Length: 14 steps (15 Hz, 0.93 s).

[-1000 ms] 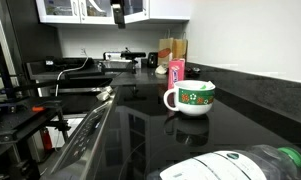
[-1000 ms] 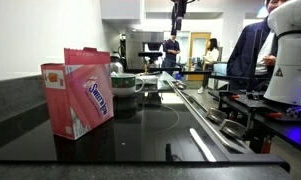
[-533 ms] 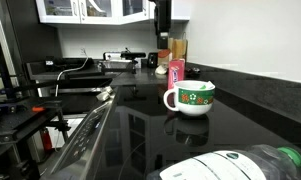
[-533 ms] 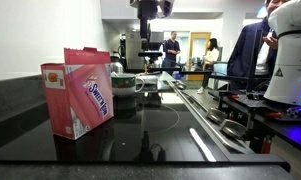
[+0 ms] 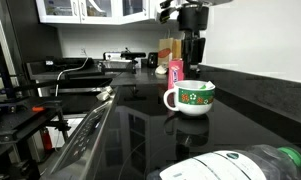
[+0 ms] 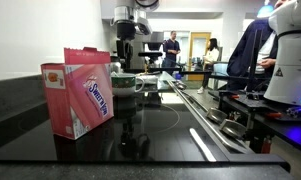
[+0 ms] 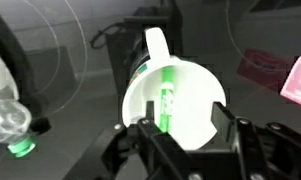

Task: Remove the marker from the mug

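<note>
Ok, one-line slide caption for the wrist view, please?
Open gripper poised above the wide white ceramic mug, with the thin green marker pen lying inside it.

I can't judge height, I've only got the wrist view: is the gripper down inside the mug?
Observer: No. In an exterior view the gripper hangs above the mug, clear of its rim.
Operator: Does the marker stick out over the rim?
Observer: From the side the marker does not show above the rim.
Operator: Anything tall close by?
Observer: A pink box stands upright on the counter near the mug, not under the gripper.
</note>
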Each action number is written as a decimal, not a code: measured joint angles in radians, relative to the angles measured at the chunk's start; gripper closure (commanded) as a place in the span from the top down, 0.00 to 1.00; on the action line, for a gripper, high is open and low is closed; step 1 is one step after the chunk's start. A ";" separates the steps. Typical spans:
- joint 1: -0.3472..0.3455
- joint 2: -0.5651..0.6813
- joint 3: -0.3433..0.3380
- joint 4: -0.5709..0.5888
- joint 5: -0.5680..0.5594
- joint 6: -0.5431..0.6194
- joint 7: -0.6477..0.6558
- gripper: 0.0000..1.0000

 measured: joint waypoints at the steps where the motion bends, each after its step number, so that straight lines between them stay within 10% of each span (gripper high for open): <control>1: -0.002 0.029 0.000 0.024 0.005 0.000 0.013 0.64; 9: -0.002 0.169 0.008 0.128 0.012 0.000 0.133 0.57; 10: -0.003 0.176 0.006 0.134 0.012 0.000 0.142 0.36; 14: -0.005 0.190 0.002 0.149 0.012 0.001 0.156 0.14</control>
